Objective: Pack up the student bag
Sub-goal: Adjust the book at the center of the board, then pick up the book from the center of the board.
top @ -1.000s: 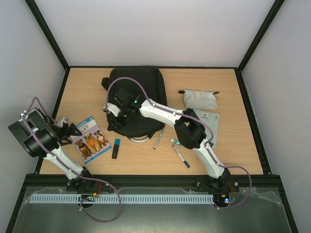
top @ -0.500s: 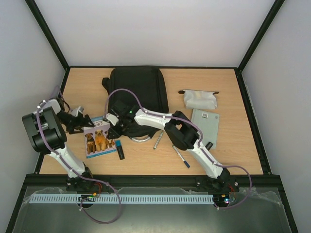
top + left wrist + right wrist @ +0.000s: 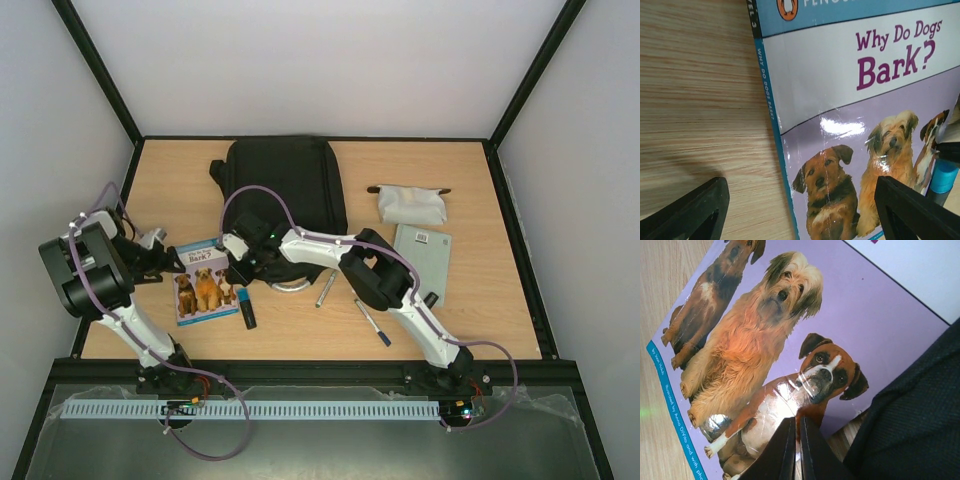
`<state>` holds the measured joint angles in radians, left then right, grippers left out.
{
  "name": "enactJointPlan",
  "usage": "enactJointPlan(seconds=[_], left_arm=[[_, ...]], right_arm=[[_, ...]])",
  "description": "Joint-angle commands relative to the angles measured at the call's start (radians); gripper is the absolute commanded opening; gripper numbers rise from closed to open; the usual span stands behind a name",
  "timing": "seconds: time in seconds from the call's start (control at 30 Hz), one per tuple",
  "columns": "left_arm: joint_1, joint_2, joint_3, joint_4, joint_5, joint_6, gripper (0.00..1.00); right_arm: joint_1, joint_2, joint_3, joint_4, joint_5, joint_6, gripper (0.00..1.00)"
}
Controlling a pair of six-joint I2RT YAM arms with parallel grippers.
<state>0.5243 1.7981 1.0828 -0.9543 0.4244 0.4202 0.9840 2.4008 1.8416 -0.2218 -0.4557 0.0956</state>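
right pincer (image 3: 794, 450): fingers drawn together to a thin slit, tips low over the near corner of the dog book (image 3: 205, 290), right where the cover meets the black fabric. whether a sliver of cover is nipped between them i can't tell from the wrist view. it could be shut on nothing.

left pincer (image 3: 800, 200): jaws wide apart, holding nothing, hovering low with the book's spine edge between the fingers.

the student bag (image 3: 285, 190) lies flat at mid-table toward the far edge, with its near end touching the book's right side. the grey loop handle (image 3: 287, 287) pokes out at that near end. a blue highlighter (image 3: 245, 308) lies just beside the book. two pens (image 3: 325, 288), a whitish pouch (image 3: 412, 205) and a grey slab (image 3: 425, 260) lie to the right, apart from the bag.

handling, my judgement: the bag is soft and floppy and looks unfilled, so probably light. it will sag and fold rather than lift as one piece. the weave should give the pads grip, and it isn't fragile. best holds are the loop handle or a zip pull (one arm to hold the mouth open, the other to feed things in). pinching the flat panel would only bunch cloth.
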Motion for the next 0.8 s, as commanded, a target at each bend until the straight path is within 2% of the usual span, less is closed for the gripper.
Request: enactJointPlan(seconds=[0.0, 0.3, 0.63, 0.77], left_arm=[[0.014, 0.036, -0.013, -0.053, 0.056, 0.050, 0.82], [0.014, 0.133, -0.005, -0.067, 0.118, 0.087, 0.81], [-0.012, 0.177, 0.035, -0.150, 0.258, 0.189, 0.81], [-0.017, 0.164, 0.089, -0.228, 0.360, 0.244, 0.78]], right_arm=[[0.000, 0.048, -0.077, -0.112, 0.165, 0.003, 0.05], [0.001, 0.043, -0.112, -0.108, 0.207, -0.027, 0.03], [0.000, 0.047, -0.139, -0.108, 0.204, -0.044, 0.03], [-0.001, 0.050, -0.142, -0.104, 0.197, -0.043, 0.03]])
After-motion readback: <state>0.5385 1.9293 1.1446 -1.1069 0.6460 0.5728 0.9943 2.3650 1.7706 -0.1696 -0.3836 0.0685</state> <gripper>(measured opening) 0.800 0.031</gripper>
